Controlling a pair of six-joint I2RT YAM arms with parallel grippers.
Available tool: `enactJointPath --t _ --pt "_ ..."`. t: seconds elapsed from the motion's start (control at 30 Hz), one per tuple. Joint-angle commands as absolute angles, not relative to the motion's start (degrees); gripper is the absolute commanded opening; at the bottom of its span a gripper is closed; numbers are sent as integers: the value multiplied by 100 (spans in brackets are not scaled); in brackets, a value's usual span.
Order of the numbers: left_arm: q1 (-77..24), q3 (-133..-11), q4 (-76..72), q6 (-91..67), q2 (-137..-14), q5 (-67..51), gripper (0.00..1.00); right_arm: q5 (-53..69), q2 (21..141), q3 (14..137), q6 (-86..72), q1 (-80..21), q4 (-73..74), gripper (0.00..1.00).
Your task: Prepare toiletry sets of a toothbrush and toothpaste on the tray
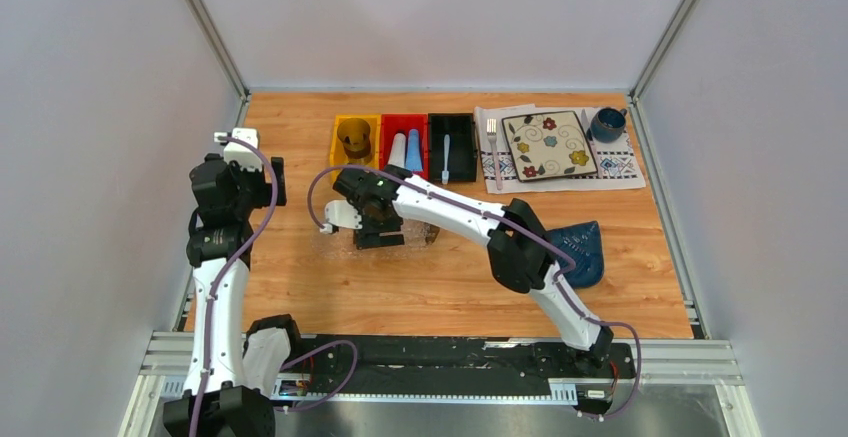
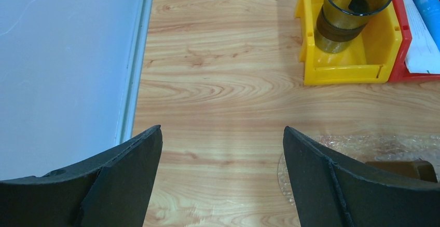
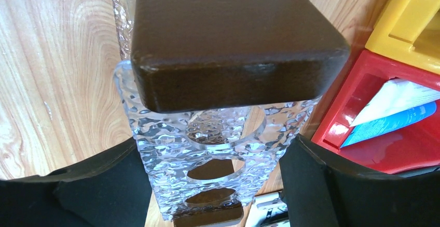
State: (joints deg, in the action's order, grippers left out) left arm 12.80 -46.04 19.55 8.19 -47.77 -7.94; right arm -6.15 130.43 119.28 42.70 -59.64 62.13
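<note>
The clear textured toothbrush holder with a dark brown block (image 3: pixel 228 40) at each short end sits between the fingers of my right gripper (image 3: pixel 211 144), which is shut across its width. From above, that gripper (image 1: pixel 368 235) covers the tray (image 1: pixel 405 247) at mid-table. Two toothpaste tubes, white (image 1: pixel 397 149) and blue (image 1: pixel 413 149), lie in the red bin (image 1: pixel 403 125). The pale blue toothbrush (image 1: pixel 446 157) lies in the black bin (image 1: pixel 466 152). My left gripper (image 2: pixel 222 133) hangs open over bare wood left of the tray (image 2: pixel 363 144), holding nothing.
A yellow bin (image 1: pixel 340 132) with an amber cup (image 1: pixel 354 140) stands left of the red bin. A floral plate (image 1: pixel 548 144), a fork (image 1: pixel 493 152) and a blue mug (image 1: pixel 607 123) rest on a placemat at back right. A dark blue leaf dish (image 1: pixel 580 252) lies right.
</note>
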Motion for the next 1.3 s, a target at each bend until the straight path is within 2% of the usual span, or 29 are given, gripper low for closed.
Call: enactJointPath --t 0.0,0.47,0.7,0.77,0.87,1.27 --pt "1345 -4535 1837 967 -4676 -932 94 -1054 13280 12550 4421 -6021 6670 44" --pt "1354 -4447 1758 949 -4685 -1090 93 -1195 13737 13087 4140 -6029 6943 48" --pt "1354 -4386 1740 984 -4641 -1125 93 -1187 13737 13201 4008 -6029 6882 57" --pt "1362 -4386 1731 984 -4632 -1151 93 -1195 13720 13228 3973 -6029 6882 66" --pt "1354 -4351 1723 993 -4606 -1186 93 -1160 13694 13228 3929 -6029 6873 72" --pt "1354 -4280 1644 1002 -4562 -1266 93 -1134 13720 13227 3858 -6029 6820 79"
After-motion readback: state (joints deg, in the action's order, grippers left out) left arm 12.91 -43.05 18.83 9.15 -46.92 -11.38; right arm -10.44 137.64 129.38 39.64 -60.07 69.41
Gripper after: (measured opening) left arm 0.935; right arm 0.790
